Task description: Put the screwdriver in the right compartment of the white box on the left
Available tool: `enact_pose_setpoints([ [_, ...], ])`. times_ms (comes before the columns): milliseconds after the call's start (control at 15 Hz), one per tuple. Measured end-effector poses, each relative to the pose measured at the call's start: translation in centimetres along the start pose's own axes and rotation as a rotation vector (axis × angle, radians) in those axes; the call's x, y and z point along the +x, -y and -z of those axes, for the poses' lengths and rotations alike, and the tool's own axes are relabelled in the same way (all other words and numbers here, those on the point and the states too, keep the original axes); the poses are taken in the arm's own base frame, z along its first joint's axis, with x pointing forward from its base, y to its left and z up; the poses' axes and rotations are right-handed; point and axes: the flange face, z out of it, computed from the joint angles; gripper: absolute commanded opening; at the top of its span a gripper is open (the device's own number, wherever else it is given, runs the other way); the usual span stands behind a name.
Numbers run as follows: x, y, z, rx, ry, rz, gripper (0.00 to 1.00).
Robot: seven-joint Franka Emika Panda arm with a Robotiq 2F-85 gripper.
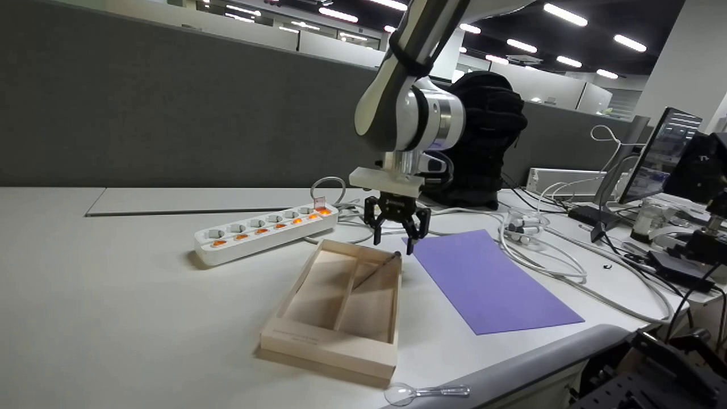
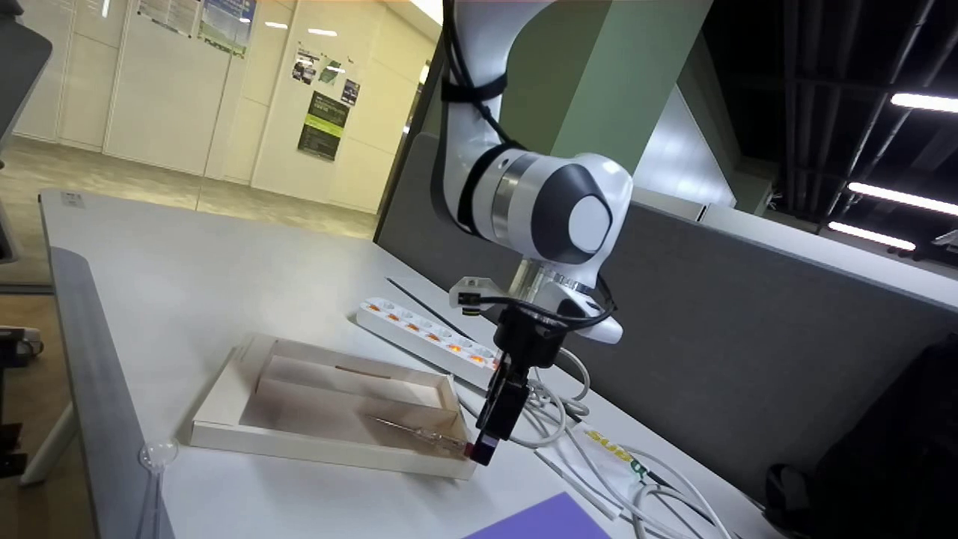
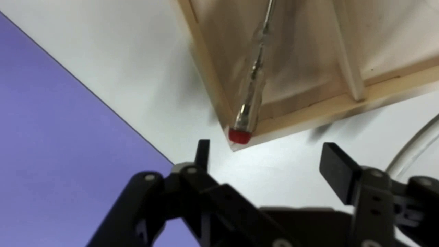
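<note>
The screwdriver (image 1: 377, 271) has a clear handle with a red end cap. It lies tilted in the right compartment (image 1: 368, 313) of the white box (image 1: 318, 346). In the wrist view the screwdriver's handle (image 3: 253, 80) leans over the box corner, its red cap at the rim. Its shaft points into the compartment, towards the divider. My gripper (image 1: 393, 244) is open and empty, just beyond that corner. In the wrist view the gripper's fingers (image 3: 265, 151) stand wide apart with only table between them. It also shows side-on above the corner in an exterior view (image 2: 485, 449).
A white power strip (image 1: 264, 236) lies behind the box. A purple sheet (image 1: 494, 284) lies to the box's right. White cables (image 1: 539, 250) run across the table behind the sheet. A clear plastic spoon (image 1: 429, 392) lies near the table's front edge. A black backpack (image 1: 483, 142) stands behind.
</note>
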Motion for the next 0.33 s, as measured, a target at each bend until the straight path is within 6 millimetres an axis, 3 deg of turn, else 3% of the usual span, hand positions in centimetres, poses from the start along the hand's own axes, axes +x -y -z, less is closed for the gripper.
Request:
enact_pose_setpoints([
  [333, 1.8, -3.3, 1.5, -0.041, 0.093, 0.071, 1.0],
])
